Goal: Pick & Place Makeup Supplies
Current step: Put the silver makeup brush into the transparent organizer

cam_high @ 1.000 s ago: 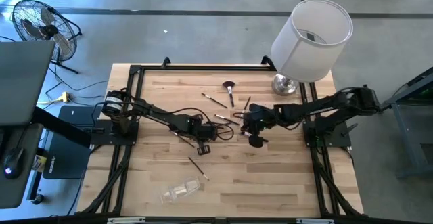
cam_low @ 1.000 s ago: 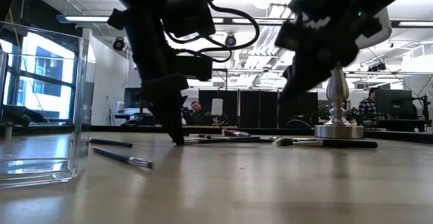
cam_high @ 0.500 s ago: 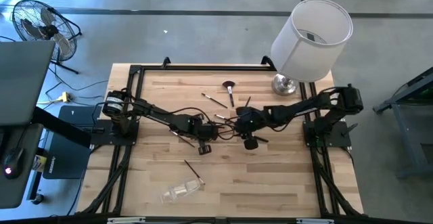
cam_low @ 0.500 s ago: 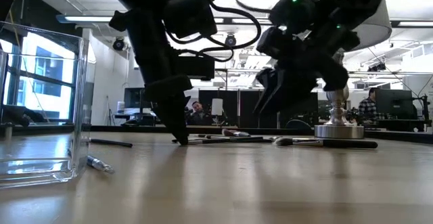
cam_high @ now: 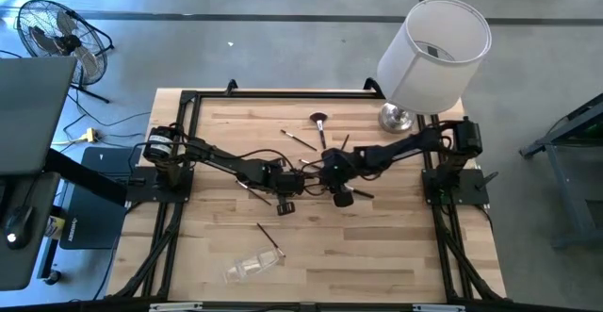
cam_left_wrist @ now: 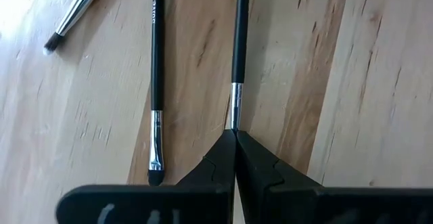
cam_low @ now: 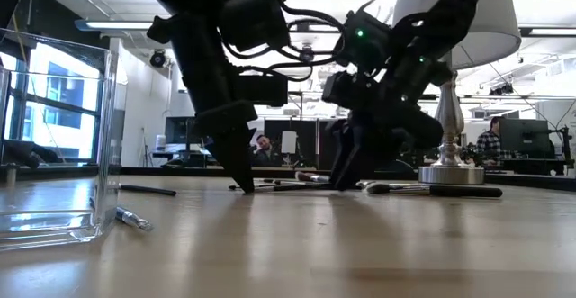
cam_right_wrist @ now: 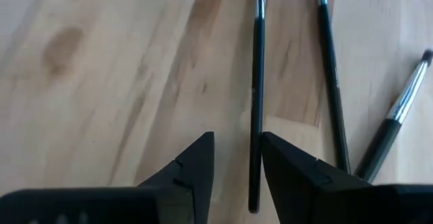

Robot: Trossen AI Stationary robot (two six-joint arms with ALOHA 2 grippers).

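Thin dark makeup brushes lie in the middle of the wooden table (cam_high: 377, 255). My left gripper (cam_high: 300, 176) (cam_left_wrist: 234, 135) (cam_low: 241, 185) points steeply down at the table, shut on the end of one brush (cam_left_wrist: 237, 41). A second brush (cam_left_wrist: 156, 82) lies beside it. My right gripper (cam_high: 318, 169) (cam_right_wrist: 237, 149) (cam_low: 346, 181) stands open close to the right of it. Its fingers are on either side of the brush (cam_right_wrist: 257, 88) my left gripper is shut on, which lies flat. A brush with a fluffy head (cam_high: 319, 123) lies farther back. My left gripper pinches the brush at its metal ferrule end (cam_left_wrist: 234, 116) between its two fingertips, coming from above and slanting down. The fingers point along the brush. The brush lies flat on the table and stretches away from the fingertips.
A white lamp (cam_high: 435, 48) stands at the far right corner on a metal base (cam_high: 396, 117). A clear rigid container lies near the front edge, with a single brush (cam_high: 271, 237) beside it. More brushes (cam_right_wrist: 331, 82) lie next to my right gripper. Black cables (cam_high: 236, 161) trail along the arms.
My right gripper has gone down and toward the table's left, to the brushes in the middle next to my left gripper, rolling as it went. The single brush near the clear container has slid and turned a little on the table.
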